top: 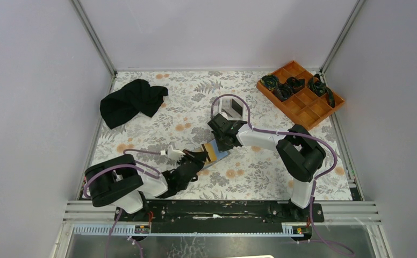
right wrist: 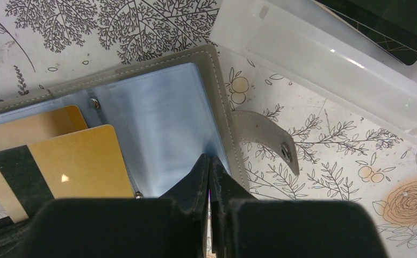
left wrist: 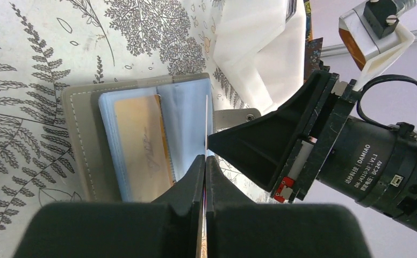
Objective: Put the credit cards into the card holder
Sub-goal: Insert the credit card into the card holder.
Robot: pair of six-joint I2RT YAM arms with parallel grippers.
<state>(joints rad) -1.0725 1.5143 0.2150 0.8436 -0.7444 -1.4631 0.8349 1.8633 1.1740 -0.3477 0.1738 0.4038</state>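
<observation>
The card holder (top: 213, 152) lies open on the floral cloth, grey outside and pale blue inside (left wrist: 185, 123). One orange-gold card (left wrist: 141, 141) sits in a slot. My left gripper (left wrist: 205, 157) is shut on another orange-gold credit card with a black stripe (right wrist: 83, 161), seen edge-on in the left wrist view (left wrist: 206, 123), its front edge over the open holder. My right gripper (right wrist: 210, 157) is shut at the holder's right side, its tips pinching the pale blue leaf (right wrist: 163, 118) by the strap (right wrist: 265, 142). A dark card (right wrist: 394, 24) lies in the white tray.
The white tray (top: 231, 110) stands just behind the holder, close to the right wrist. An orange compartment tray (top: 301, 94) with black items is at the back right. A black cloth (top: 131, 101) lies at the back left.
</observation>
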